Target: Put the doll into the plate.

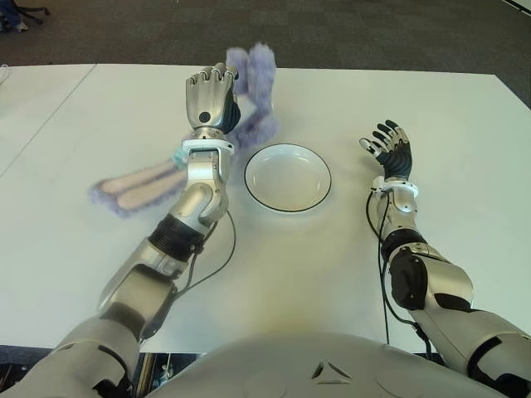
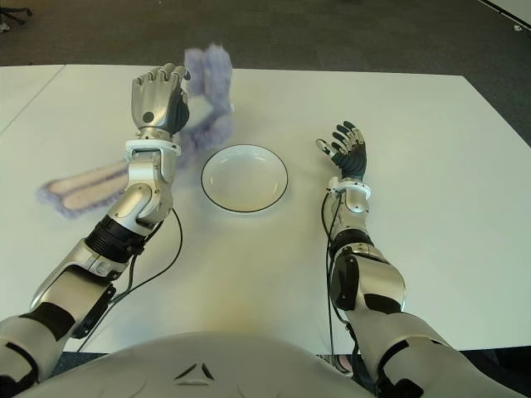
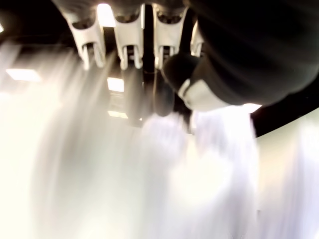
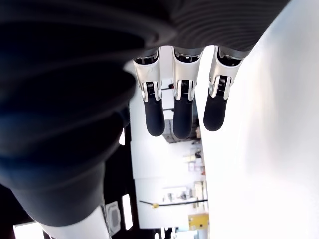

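Note:
A lilac plush doll [image 1: 255, 73] with long pink-lined ears [image 1: 137, 186] stretches from behind my left hand down to the table on the left. My left hand [image 1: 212, 83] is raised just left of and beyond the plate, its back toward the head camera. Its fingers are curled over the doll's middle. In the left wrist view the fingers [image 3: 127, 42] bend above a pale lilac mass [image 3: 199, 164]. The white plate [image 1: 288, 178], dark-rimmed and empty, sits at the table's centre. My right hand [image 1: 387, 146] stands to the right of the plate with its fingers [image 4: 182, 112] spread, holding nothing.
The white table [image 1: 332, 265] runs wide to both sides. Dark carpet [image 1: 348, 33] lies beyond its far edge. A cable [image 1: 222, 249] trails from my left forearm over the table.

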